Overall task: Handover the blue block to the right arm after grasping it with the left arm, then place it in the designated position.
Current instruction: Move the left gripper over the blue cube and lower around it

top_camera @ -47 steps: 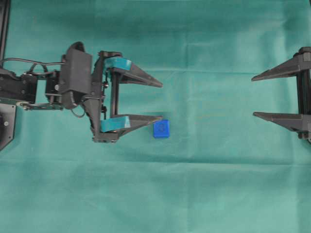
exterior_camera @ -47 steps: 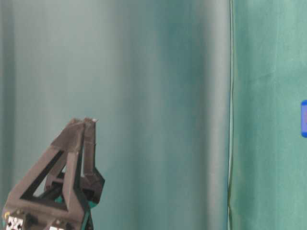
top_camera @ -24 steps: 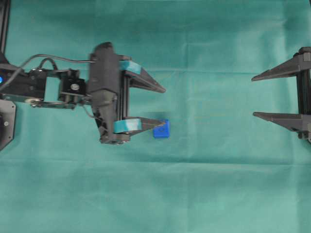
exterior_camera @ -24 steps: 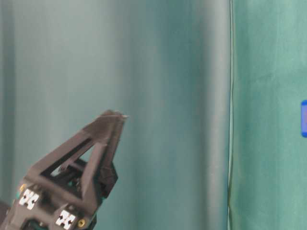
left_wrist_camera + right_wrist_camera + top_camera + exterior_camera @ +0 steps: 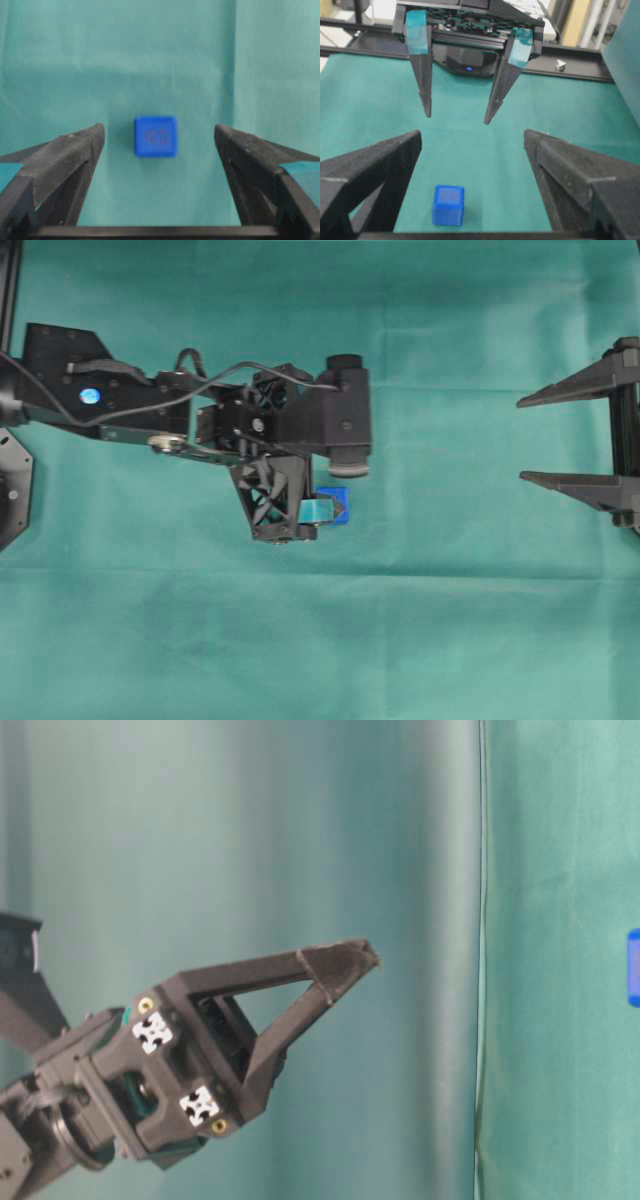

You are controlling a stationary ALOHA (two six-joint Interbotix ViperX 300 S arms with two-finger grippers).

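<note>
1. In the overhead view the left arm's claw [image 5: 300, 475] covers part of the one blue block [image 5: 337, 507]; the block's dark mark is too faint to read.
2. That claw points down over the block, fingers wide apart, the block lying untouched on the green surface [image 5: 450, 620] between them.
3. The right arm's claw [image 5: 545, 435] sits well to the right, spread open and empty.

Creased green cloth [image 5: 420, 640] spread flat across the desk, faint fold lines crossing it. Black metal rail [image 5: 570, 50] along the far edge. Pale upright posts [image 5: 592, 20] blurred in the room behind.
</note>
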